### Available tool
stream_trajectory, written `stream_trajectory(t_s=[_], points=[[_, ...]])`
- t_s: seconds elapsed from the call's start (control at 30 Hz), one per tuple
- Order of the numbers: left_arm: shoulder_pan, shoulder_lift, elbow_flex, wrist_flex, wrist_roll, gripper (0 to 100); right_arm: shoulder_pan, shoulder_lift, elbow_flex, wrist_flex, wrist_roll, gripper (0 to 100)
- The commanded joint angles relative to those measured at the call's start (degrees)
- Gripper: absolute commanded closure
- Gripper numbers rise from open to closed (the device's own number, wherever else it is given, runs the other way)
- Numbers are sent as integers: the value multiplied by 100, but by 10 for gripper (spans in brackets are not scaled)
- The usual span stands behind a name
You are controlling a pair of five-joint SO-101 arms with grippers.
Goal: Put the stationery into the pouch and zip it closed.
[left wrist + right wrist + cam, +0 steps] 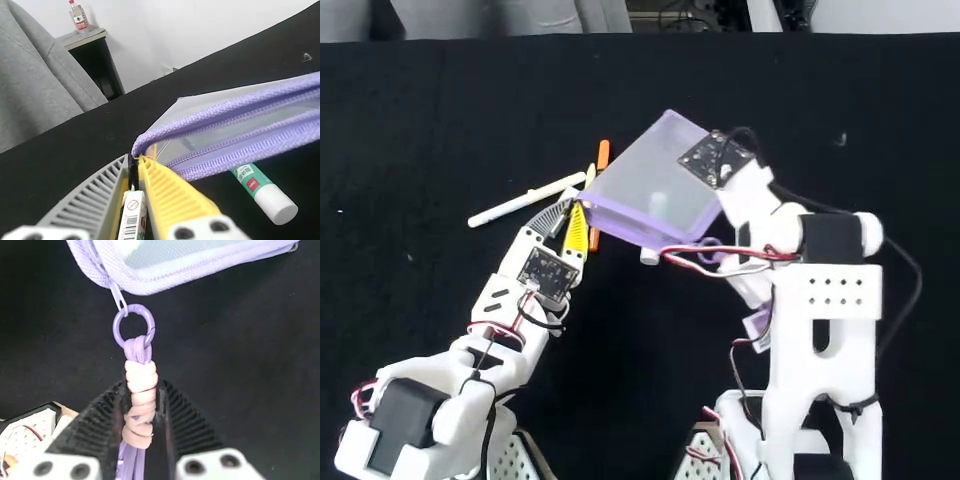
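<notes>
Bright, even light — the black table [410, 110] swallows any shadows.

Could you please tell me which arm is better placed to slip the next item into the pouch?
Left. The left gripper holds the open corner of the pouch, with a white labelled item just below; the right gripper is shut on the zipper cord, likely steadying it.

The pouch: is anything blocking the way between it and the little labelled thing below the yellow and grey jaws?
Nothing visible does. The labelled item lies just below the left gripper, which holds a corner of the pouch, where its two zip edges meet. The glue stick lies beside the pouch, off that path.
</notes>
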Motion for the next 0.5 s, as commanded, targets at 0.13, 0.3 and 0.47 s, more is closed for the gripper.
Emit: stream_trajectory(t_s=[0.13,0.3,0.47], points=[[-154,-44,-66,-88,-70,972,334,-189,-22,202,88,988],[-154,-44,-66,-88,-79,972,334,-189,-22,202,79,988],[-154,-44,-66,-88,-79,972,299,-189,-22,202,53,988]])
